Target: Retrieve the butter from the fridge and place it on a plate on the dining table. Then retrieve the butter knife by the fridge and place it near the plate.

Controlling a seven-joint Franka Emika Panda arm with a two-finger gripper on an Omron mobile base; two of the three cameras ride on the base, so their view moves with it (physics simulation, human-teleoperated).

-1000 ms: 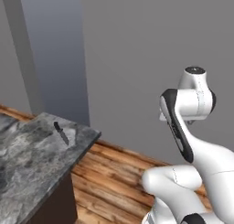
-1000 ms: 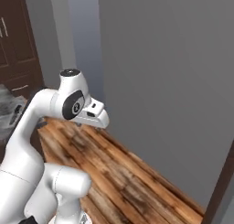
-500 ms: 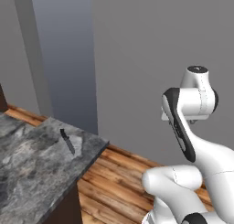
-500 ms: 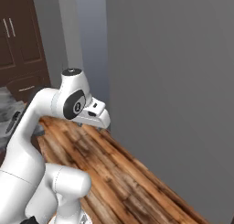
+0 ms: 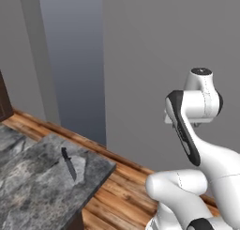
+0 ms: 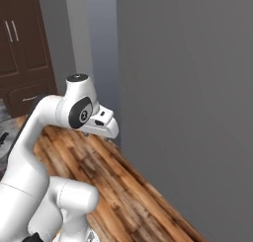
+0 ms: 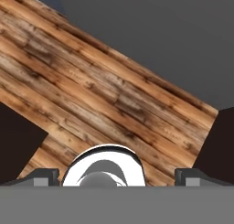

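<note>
The butter knife, black-handled with a dark pointed blade, lies flat near the end of the kitchen counter, a dark grey marbled stone top on a dark-brown base, at the lower left of the left base view. My arm is folded up high, well to the right of the knife. In the hand view my gripper is open, looking down at bare wooden floor with nothing between its fingertips. The hand points forward and down. The butter, the plate and the fridge are out of view.
A grey wall stands close ahead, with a paler blue-grey panel to its left. Dark-brown tall cabinets stand at the far left of the right base view. Wooden floor runs between the wall and the base.
The whole picture has shifted, so the base has moved: the counter end and knife now sit further right and lower in the left base view. The arm keeps its folded pose and the gripper stays open.
</note>
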